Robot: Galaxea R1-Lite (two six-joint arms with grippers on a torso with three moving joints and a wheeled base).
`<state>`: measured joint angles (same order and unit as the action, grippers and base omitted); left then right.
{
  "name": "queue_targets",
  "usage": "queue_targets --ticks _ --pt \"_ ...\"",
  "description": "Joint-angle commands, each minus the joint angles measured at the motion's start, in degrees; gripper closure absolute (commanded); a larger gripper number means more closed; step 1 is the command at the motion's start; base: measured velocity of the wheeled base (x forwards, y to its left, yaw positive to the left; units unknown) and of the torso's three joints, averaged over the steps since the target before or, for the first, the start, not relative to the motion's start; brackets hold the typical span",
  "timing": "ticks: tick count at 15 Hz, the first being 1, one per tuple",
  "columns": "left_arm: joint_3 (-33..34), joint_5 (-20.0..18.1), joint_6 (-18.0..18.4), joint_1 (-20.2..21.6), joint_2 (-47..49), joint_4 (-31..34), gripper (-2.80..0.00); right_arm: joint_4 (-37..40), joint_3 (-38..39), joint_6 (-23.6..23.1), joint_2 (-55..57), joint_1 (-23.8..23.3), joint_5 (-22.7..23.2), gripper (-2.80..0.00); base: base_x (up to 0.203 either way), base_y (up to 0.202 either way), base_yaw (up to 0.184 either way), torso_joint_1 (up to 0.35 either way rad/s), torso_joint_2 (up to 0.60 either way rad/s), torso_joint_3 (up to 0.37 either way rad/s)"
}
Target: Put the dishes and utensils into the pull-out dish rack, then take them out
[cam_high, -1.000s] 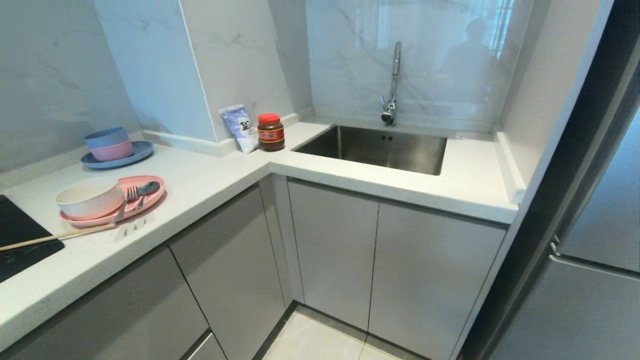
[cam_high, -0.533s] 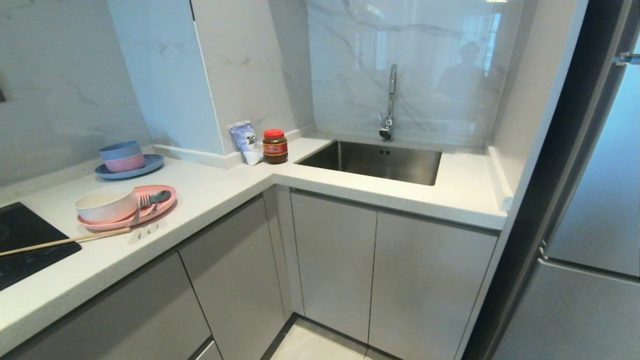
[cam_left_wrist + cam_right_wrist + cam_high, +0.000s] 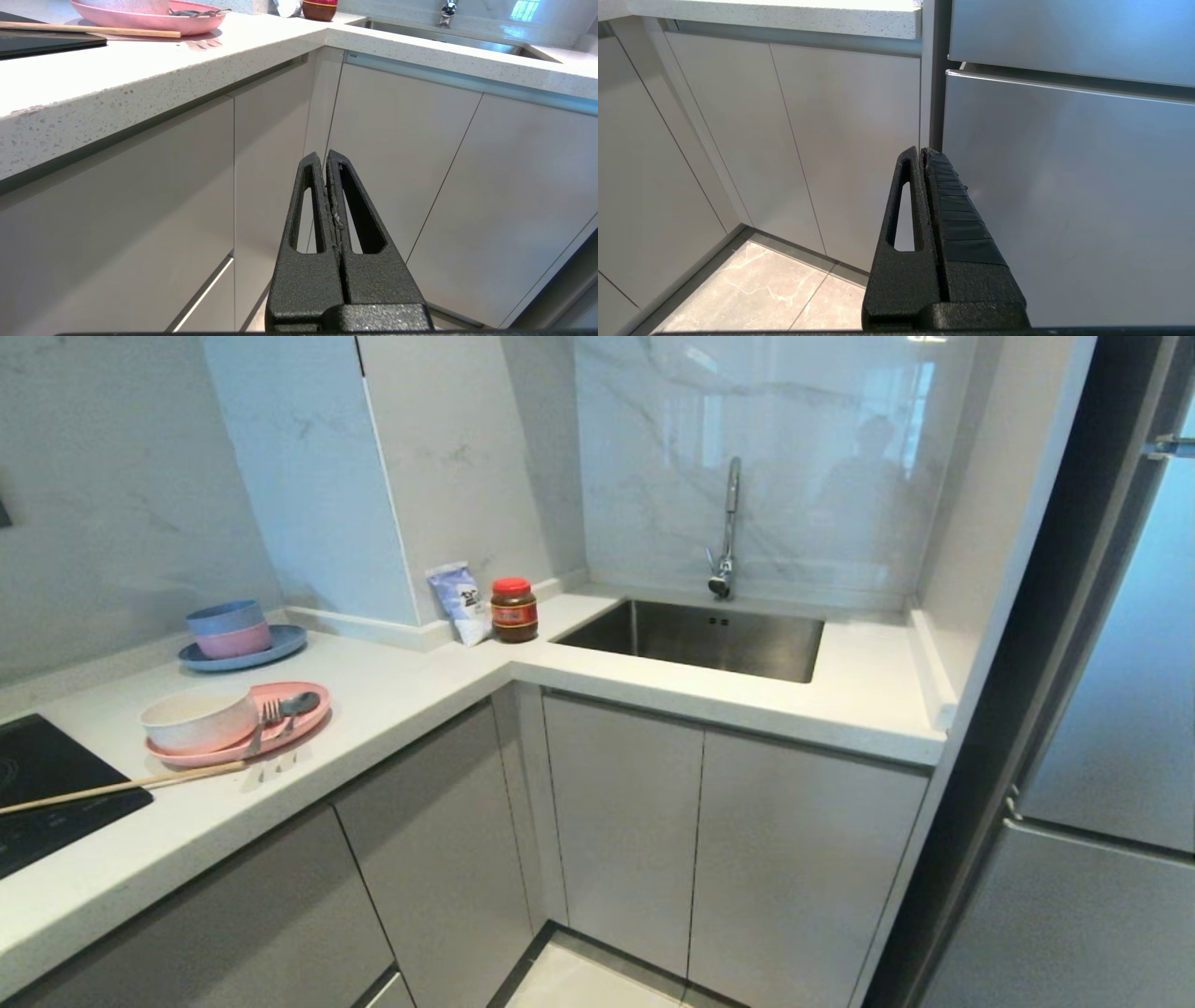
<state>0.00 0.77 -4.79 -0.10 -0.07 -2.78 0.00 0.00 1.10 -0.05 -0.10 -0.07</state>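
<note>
Wood chopsticks [image 3: 117, 787] at far left on counter [image 3: 401, 686] look light, thin & apt to roll, so pinch mid-shaft, then cream bowl [image 3: 198, 719] on pink plate [image 3: 303, 717] w/ fork [image 3: 266, 717] & spoon [image 3: 297, 703], prob. slippery, grip by rims/handles; rack not in view; left gripper [image 3: 325, 161] & right gripper [image 3: 922, 156] both closed, empty, low by cabinets [image 3: 625, 821].

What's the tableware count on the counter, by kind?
Plates: 2, pink plate, blue plate
Bowls: 3, cream bowl, blue bowl stacked in pink bowl
Fork: 1, fork
Spoon: 1, spoon
Chopsticks: 1 pair, chopsticks
Total: 8 items, counting the pair as one
</note>
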Motion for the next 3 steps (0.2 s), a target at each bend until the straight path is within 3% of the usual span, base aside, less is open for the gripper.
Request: queue_targets --ticks 1,3 --pt "1.14 -0.06 -0.04 0.01 0.07 -0.03 0.00 0.00 0.09 0.05 -0.21 0.01 -0.01 0.00 0.000 0.000 0.000 0.000 0.00 0.000" --pt "1.14 0.02 -0.04 0.01 0.07 -0.03 0.00 0.00 0.09 0.02 -0.21 0.01 -0.01 0.00 0.000 0.000 0.000 0.000 0.00 0.000"
